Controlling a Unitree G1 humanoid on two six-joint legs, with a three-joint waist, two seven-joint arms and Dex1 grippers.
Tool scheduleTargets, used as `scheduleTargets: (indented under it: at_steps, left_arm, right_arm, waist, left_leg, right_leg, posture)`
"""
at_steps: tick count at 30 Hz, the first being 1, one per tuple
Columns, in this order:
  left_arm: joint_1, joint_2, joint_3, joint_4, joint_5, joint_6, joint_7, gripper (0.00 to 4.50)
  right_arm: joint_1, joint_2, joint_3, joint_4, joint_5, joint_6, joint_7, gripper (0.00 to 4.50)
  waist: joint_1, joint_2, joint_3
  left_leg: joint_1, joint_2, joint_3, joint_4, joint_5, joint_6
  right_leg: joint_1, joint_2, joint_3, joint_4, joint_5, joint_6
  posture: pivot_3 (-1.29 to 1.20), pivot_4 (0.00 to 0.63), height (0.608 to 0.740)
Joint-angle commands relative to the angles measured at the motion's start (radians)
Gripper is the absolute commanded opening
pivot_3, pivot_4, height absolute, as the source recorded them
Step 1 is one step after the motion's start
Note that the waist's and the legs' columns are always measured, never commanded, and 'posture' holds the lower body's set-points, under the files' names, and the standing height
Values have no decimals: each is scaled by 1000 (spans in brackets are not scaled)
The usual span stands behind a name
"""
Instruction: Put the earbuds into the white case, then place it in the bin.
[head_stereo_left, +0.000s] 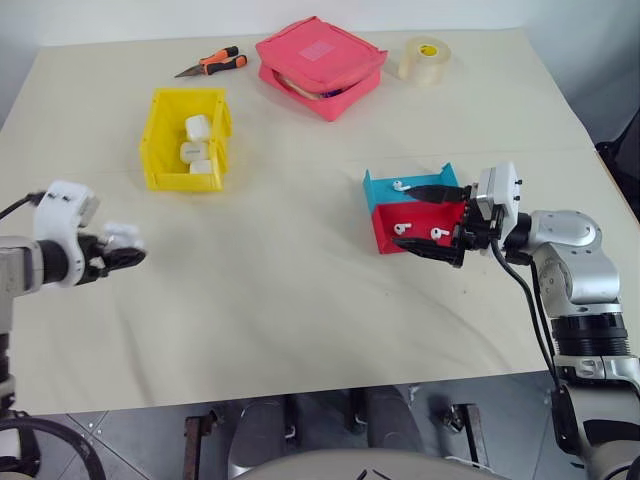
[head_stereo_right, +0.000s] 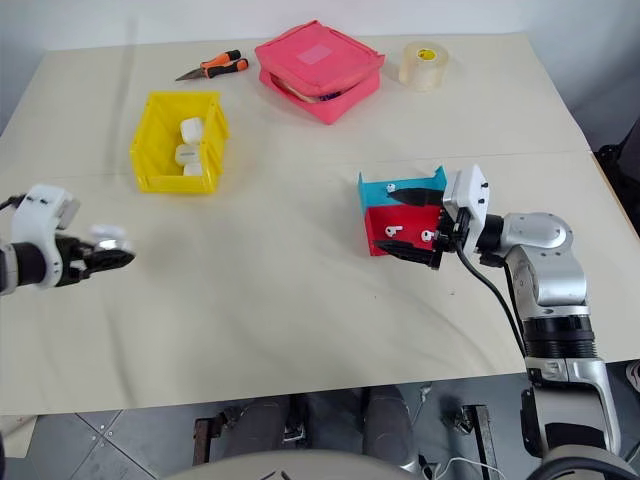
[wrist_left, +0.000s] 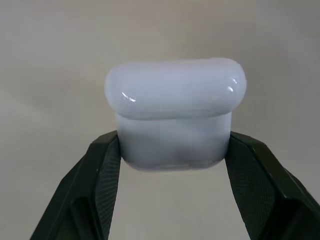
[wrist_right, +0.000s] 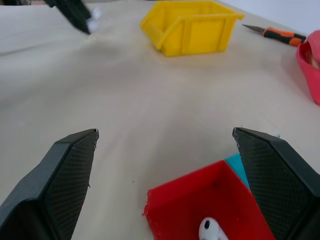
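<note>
- Your left gripper (head_stereo_left: 128, 252) hangs over the table's (head_stereo_left: 300, 290) near left side, its fingers (wrist_left: 100, 185) pinching a white case (wrist_left: 175, 112) by the lower body, one finger on each side; the lid is shut.
- That case is off the table, well apart from the bin (head_stereo_left: 187, 137) and on the near side of it.
- The yellow bin stands on the far left of the table and holds three more white cases (head_stereo_left: 196, 150) (stacked close together down its middle).
- Your right gripper (head_stereo_left: 438, 218) is level and points left, its fingers (wrist_right: 65, 175) spread wide and holding nothing.
- Those fingers straddle the two small trays, one over the blue tray (head_stereo_left: 385, 187) and the other along the near edge of the red tray (head_stereo_left: 385, 232).
- The trays sit touching, the blue one behind the red.
- You can see one earbud (head_stereo_left: 402, 186) in the blue tray and two earbuds (head_stereo_left: 402, 229) in the red one.
- At the far edge lie orange-handled pliers (head_stereo_left: 212, 64), a pink pouch (head_stereo_left: 320, 62) and a roll of tape (head_stereo_left: 425, 58) (all well away from both grippers).
</note>
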Motion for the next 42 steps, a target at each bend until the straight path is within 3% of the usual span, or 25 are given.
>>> scheduleTargets:
  at_steps: [1, 6, 9, 18, 30, 36, 42]
  left_arm:
    - [27, -87, 60, -104, -25, -247, -9, 2756]
    - [34, -239, 44, -139, -69, -544, -58, 2756]
    - [36, -276, -26, -123, -79, -705, -164, 2756]
    - [-107, -491, -213, 93, -121, -1052, -374, 2756]
    - [-264, -644, -402, 448, -38, -1290, -558, 2756]
    - [-331, -716, -445, 553, -15, -1286, -549, 2756]
    - [-349, -781, -485, 583, 23, -1286, -509, 2756]
  right_arm:
    - [14, -30, -41, -56, 33, 8, -2, 4500]
    - [49, -52, -62, -106, 54, 36, -16, 4500]
    - [73, -62, -75, -133, 62, 50, -25, 4500]
    - [167, -86, -125, -249, 89, 88, -88, 4500]
    - [297, -148, -181, -397, 98, 156, -173, 4500]
    - [358, -243, -194, -469, 99, 264, -188, 4500]
    - [355, -267, -185, -495, 85, 299, -224, 4500]
  waist:
    - [0, 0, 0]
    - [0, 0, 0]
    - [0, 0, 0]
    - [27, 0, 0]
    - [31, 0, 0]
    - [40, 0, 0]
    - [46, 0, 0]
  left_leg:
    - [0, 0, 0, 0, 0, 0]
    - [0, 1, 0, 0, 0, 0]
    - [0, 0, 0, 0, 0, 0]
    - [0, -1, 1, 2, 0, 1]
    - [0, -1, 0, 2, 0, 3]
    - [-1, -1, -1, 2, 0, 5]
    - [-1, -1, -2, 3, -1, 6]
  right_leg:
    - [0, 0, 0, 0, 0, 0]
    - [0, 1, -1, 0, 0, 0]
    - [1, 1, -1, -2, 0, 1]
    - [3, 0, -2, -4, 2, 3]
    - [5, 1, -4, -8, 3, 5]
    - [6, 1, -5, -12, 5, 7]
    - [8, 1, -5, -13, 6, 7]
  posture:
    - [0, 150, 740]
    - [0, 150, 740]
    - [0, 150, 740]
    - [0, 150, 740]
    - [0, 150, 740]
    - [0, 150, 740]
    - [0, 150, 740]
